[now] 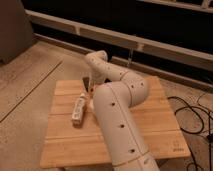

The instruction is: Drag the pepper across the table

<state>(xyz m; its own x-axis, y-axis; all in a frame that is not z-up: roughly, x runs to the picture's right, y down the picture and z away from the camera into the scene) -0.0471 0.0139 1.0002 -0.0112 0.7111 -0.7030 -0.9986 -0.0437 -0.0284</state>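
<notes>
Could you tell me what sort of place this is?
Probably a robotics lab or test area: a slatted wooden table on speckled floor, with loose cables beside it. The tool is low near the table's far edge, beyond the white bottle.

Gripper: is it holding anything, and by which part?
Cannot be told: the gripper sits low near the far edge of the light slatted wooden table, mostly hidden behind the white arm.

Pale slatted table [155, 125], white bottle [78, 109] — white arm [117, 115], end effector [91, 86] at rear edge
</notes>
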